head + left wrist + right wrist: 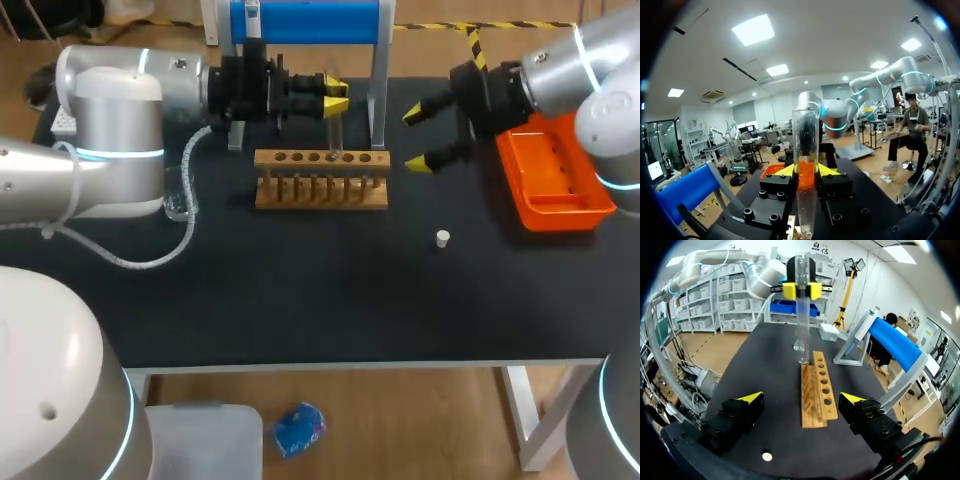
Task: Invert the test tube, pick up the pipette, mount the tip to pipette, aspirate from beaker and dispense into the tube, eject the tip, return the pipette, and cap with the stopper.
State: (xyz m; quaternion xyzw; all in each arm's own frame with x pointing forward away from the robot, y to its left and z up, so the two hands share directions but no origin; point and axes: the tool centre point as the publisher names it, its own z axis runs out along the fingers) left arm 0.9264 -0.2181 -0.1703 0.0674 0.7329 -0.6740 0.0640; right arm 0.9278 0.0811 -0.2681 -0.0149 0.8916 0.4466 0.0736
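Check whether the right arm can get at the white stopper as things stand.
Probably yes. The right tool is open and empty, and the stopper lies alone on the table, apart from the rack and the orange tray, with nothing between it and the tool.

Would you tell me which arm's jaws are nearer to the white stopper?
Right. The right arm holds open jaws beyond the stopper; the left arm, farther off, grips the test tube above the rack.
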